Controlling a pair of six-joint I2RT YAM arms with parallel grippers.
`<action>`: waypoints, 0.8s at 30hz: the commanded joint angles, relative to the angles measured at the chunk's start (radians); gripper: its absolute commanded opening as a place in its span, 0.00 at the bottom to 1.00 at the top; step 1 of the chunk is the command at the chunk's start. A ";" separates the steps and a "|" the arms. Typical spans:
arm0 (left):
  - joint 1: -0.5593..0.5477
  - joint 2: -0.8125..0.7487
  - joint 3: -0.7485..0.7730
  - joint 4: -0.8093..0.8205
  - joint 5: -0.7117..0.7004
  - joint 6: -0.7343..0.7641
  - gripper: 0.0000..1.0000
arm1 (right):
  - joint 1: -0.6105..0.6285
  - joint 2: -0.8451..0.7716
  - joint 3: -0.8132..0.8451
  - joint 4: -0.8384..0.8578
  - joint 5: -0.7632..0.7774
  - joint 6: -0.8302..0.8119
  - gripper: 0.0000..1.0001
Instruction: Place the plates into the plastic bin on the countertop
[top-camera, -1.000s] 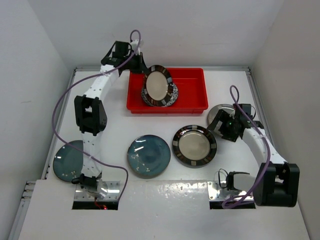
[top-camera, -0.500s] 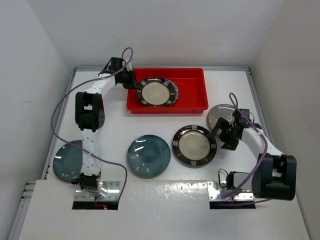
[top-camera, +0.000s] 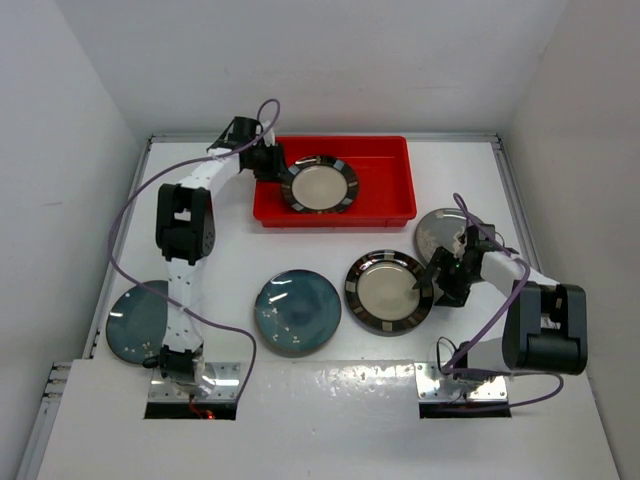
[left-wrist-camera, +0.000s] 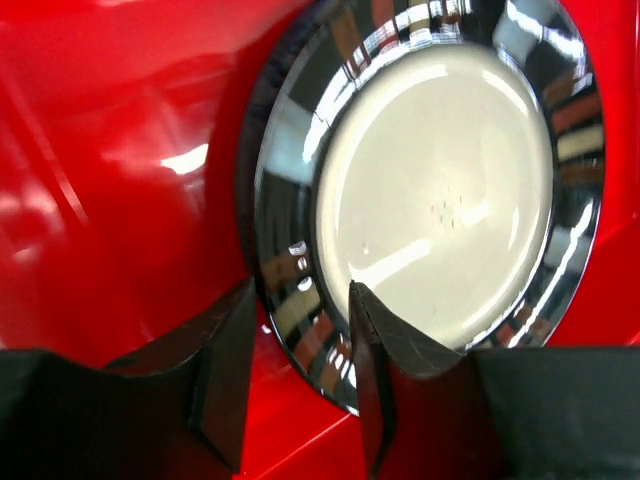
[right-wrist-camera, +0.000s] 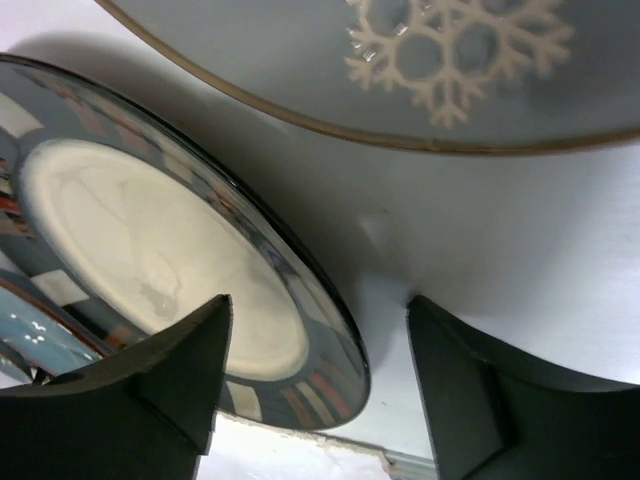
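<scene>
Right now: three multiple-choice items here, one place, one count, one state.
1. The cream round plate with dark banded rim at the left jaws lies: A) in the bright red plastic bin B) beside it C) propped on the wall.
2. Glossy teal round plates on the white table: A) one B) three C) two.
3. The right jaws are: A) shut, empty B) open astride the second cream banded plate at its rim C) lifting a plate.
1A, red floor surrounds it; 2C, one centre, one far left; 3B, wide gap spans the rim.

Red plastic bin (left-wrist-camera: 100, 150) and plate (left-wrist-camera: 440, 190) gleam glossy.
</scene>
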 joint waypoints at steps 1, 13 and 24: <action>-0.021 0.019 0.045 -0.032 0.003 0.039 0.45 | 0.001 0.035 0.000 0.077 -0.037 -0.051 0.68; 0.037 -0.128 0.088 -0.099 -0.015 0.101 0.49 | -0.006 0.038 0.024 0.063 -0.133 -0.082 0.00; 0.109 -0.335 0.088 -0.193 -0.025 0.197 0.56 | -0.004 -0.215 0.139 -0.138 -0.319 -0.025 0.00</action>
